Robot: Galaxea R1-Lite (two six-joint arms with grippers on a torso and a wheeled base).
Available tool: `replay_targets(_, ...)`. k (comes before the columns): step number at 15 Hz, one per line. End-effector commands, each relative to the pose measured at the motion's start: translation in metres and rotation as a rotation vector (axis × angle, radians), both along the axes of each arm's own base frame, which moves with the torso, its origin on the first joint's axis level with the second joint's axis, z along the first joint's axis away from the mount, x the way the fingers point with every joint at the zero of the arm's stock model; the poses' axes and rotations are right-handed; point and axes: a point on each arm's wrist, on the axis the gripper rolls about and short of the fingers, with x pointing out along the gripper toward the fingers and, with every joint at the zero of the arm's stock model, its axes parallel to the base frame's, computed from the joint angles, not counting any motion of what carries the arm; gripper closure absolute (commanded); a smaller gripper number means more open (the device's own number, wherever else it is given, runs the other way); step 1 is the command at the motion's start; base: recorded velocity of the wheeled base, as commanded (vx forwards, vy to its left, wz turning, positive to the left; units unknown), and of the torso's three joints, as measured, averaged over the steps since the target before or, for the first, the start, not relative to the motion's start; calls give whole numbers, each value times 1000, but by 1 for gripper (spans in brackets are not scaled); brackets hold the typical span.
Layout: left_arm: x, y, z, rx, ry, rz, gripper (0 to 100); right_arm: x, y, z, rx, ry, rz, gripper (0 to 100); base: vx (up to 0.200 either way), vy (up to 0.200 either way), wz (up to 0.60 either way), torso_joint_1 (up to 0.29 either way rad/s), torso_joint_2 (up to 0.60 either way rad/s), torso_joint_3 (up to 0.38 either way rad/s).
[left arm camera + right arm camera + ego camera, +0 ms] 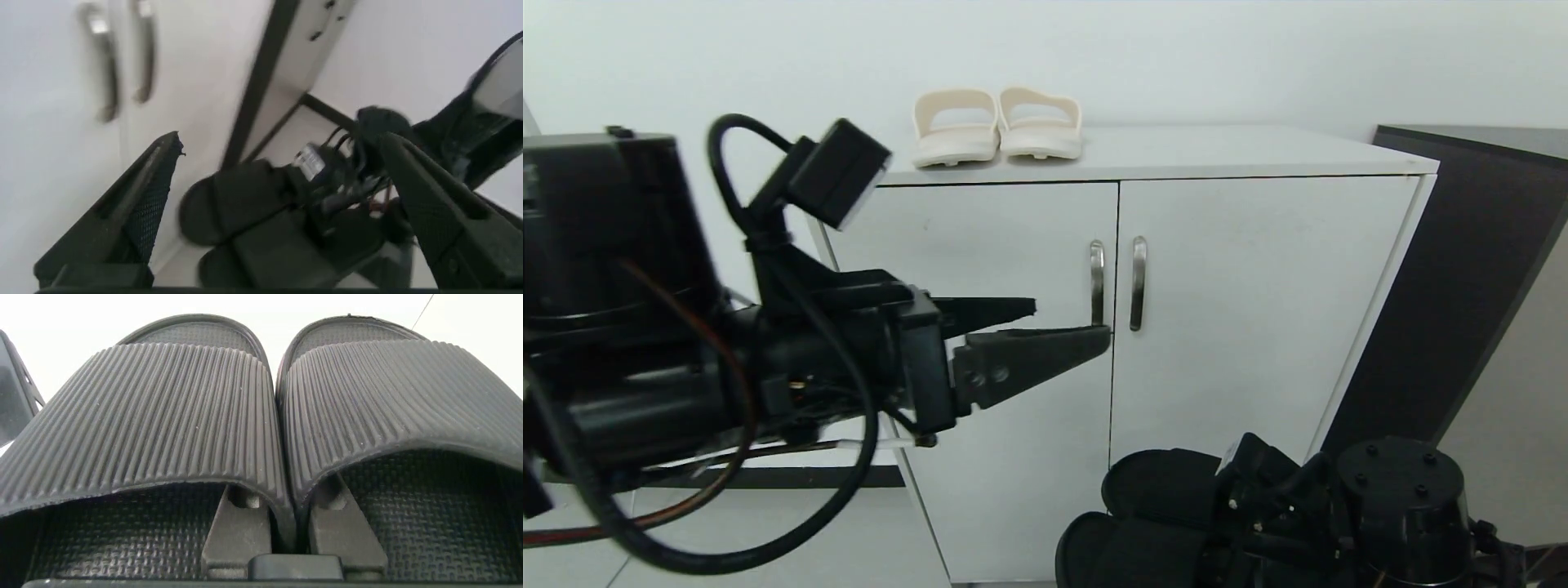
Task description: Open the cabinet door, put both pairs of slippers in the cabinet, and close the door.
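Observation:
The white cabinet (1258, 327) stands with both doors closed, its two metal handles (1097, 282) (1138, 282) side by side at the centre. A pair of cream slippers (998, 126) rests on its top, towards the left. My left gripper (1070, 320) is open in front of the left door, one fingertip close to the left handle (100, 69). Low by the cabinet's foot, my right gripper (290, 531) is shut on the black slippers (1152, 498), its fingers (237, 535) tucked under the ribbed straps and pinching the pair together.
A dark grey panel (1462, 286) stands against the cabinet's right side. A white wall runs behind, and a dark skirting strip (768, 476) lies low on the left. Pale floor spreads before the cabinet.

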Motion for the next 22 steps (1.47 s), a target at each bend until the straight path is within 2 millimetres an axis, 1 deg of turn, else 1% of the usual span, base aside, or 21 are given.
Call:
replay_targets(1,24,-38,-13,8,60,-42,0,0,0,0,0,0,-1,100,0,0,0,0,0,0)
replay_targets(2,32,-50,-12,-7,81,-26,0,0,0,-1,-2,2,-1,100,0,0,0,0,0,0)
replay_targets(3,35,-58,-10,-18,89,-31,0,0,0,-1,-2,2,-2,100,0,0,0,0,0,0)
replay_targets(4,38,-62,-8,-26,86,-46,0,1,0,-1,-4,4,-2,100,0,0,0,0,0,0)
replay_targets(6,48,-71,-11,-25,96,-49,0,1,0,-3,-8,7,-2,100,0,0,0,0,0,0)
replay_targets(7,52,-74,-14,-21,97,-35,0,1,1,-3,-9,10,-3,100,0,0,0,0,0,0)
replay_targets(10,53,-76,-13,-22,93,-1,0,2,1,-4,-11,11,-4,100,0,0,0,0,0,0)
replay_targets(12,61,-84,-13,-28,88,72,0,2,1,-4,-12,9,-4,100,0,0,0,0,0,0)
replay_targets(15,66,-98,-11,-39,73,130,0,2,1,-4,-12,9,-4,100,0,0,0,0,0,0)
replay_targets(18,72,-103,-15,-31,75,170,0,2,1,-5,-14,11,-7,100,0,0,0,0,0,0)
replay_targets(20,73,-102,-13,-38,67,203,0,3,1,-5,-16,12,-8,100,0,0,0,0,0,0)
replay_targets(22,76,-105,-14,-35,68,216,0,3,1,-5,-16,12,-8,100,0,0,0,0,0,0)
